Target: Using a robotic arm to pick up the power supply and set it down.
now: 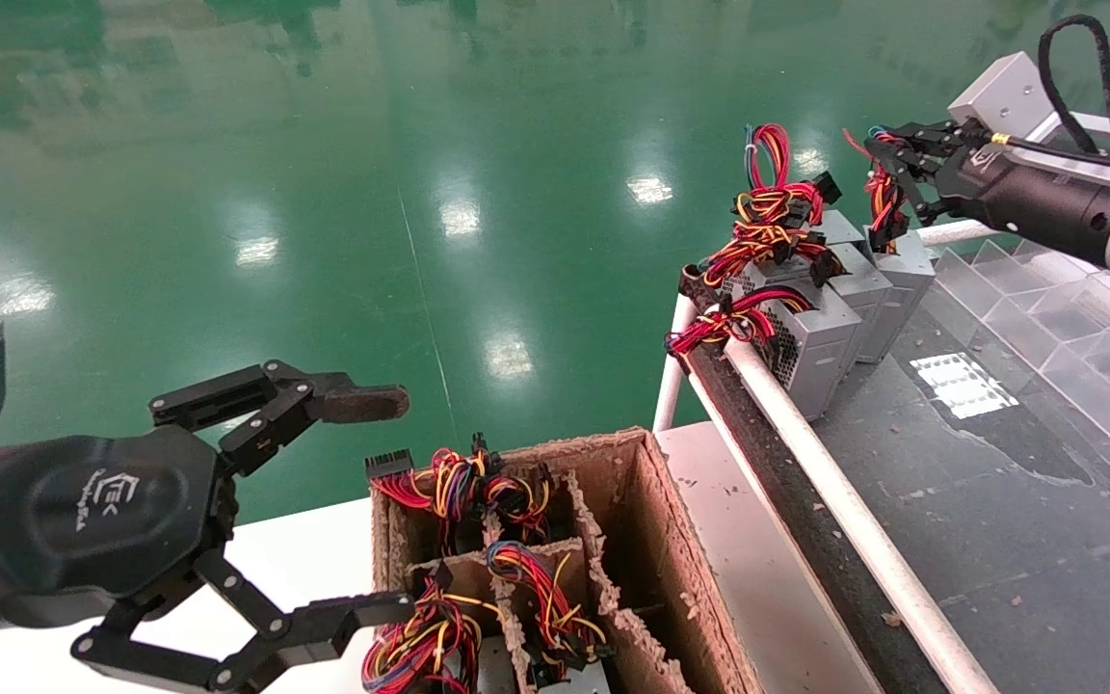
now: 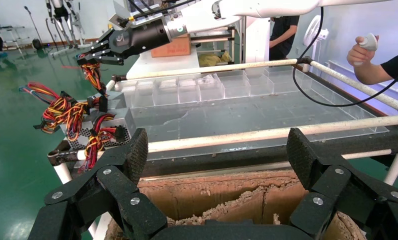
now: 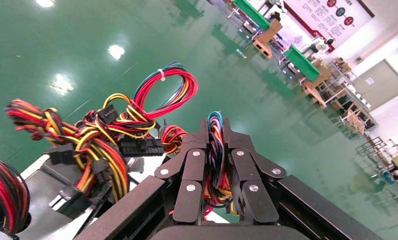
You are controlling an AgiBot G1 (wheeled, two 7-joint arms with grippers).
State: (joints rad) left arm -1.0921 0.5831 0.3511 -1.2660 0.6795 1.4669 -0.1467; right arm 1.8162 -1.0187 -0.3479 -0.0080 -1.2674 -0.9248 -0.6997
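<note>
Right claw (image 1: 887,159) pinches power supply (image 1: 902,275) wires; left claw (image 1: 377,501) hovers wide.

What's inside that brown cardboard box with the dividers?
The cardboard box holds bundles of coloured wires in its left-hand compartments; the power supplies beneath them are mostly hidden. The right-hand compartment looks empty, though its bottom is out of sight.

Landmark: cardboard divider box (image 1: 656,540), worn, ragged edges, standing on a white table (image 1: 304,569).

- Several of the box's cells hold wire bundles (image 1: 463,487) in red, yellow, orange, black.
- Just beyond the box's right wall: dark work surface (image 1: 979,520) framed by a white tube rail (image 1: 834,501), speckled with debris.
- Past that surface, far side from the box: row of clear plastic bins (image 1: 1066,318).
- Beyond the box: glossy green floor (image 1: 420,145) with lamp reflections.
- Left wrist view: person's hand holding a small controller (image 2: 369,42), well beyond the box.
</note>
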